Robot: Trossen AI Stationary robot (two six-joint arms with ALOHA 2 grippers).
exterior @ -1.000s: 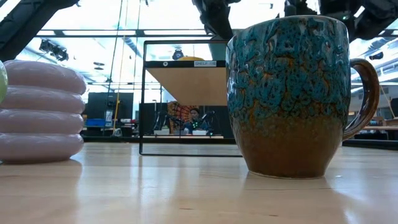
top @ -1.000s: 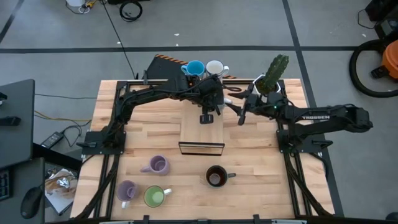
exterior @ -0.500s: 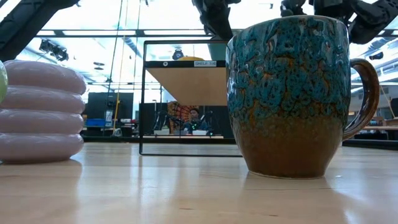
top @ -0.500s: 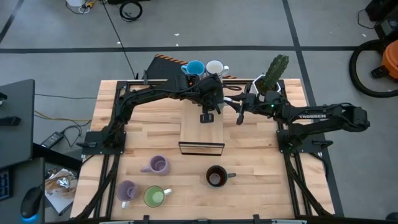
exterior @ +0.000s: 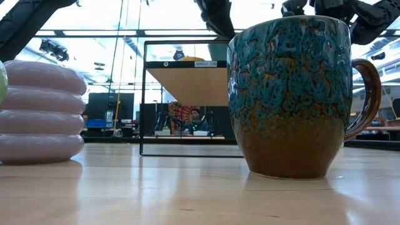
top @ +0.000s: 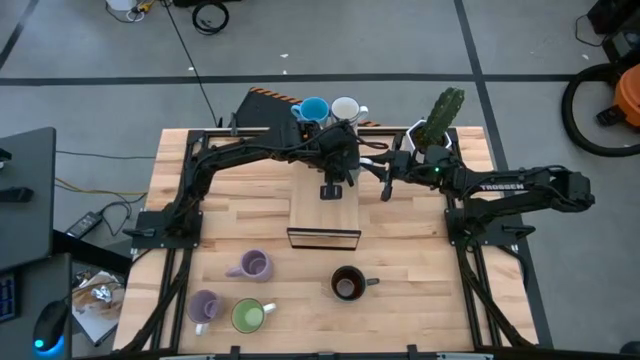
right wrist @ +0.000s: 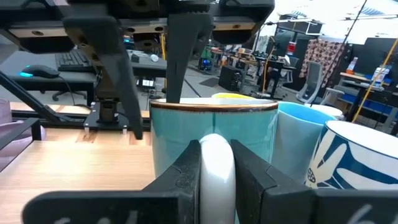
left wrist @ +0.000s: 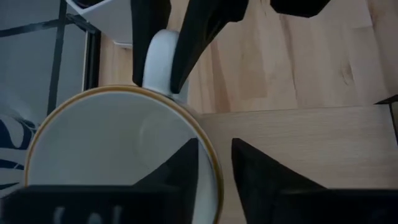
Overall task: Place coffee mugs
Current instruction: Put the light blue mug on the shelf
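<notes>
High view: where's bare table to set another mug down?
Bare wood lies left of the wooden black-framed shelf and right of the dark brown mug. The back is crowded: right gripper grips a teal mug, left gripper open around its rim, near the light blue mug, white mug and cactus pot.

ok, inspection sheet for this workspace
Surface: wooden butcher-block table; black-framed wooden shelf at centre.
Job's things: teal mug with white handle gripped; light blue mug, white mug at back edge; lavender mug, second lavender mug, green mug, dark brown mug in front.
Clutter: green cactus in white pot.
Grippers: left gripper open around teal mug's rim, right gripper on its handle.
Cables: loose cables on floor left of table.
Surroundings: seated person far behind.
</notes>
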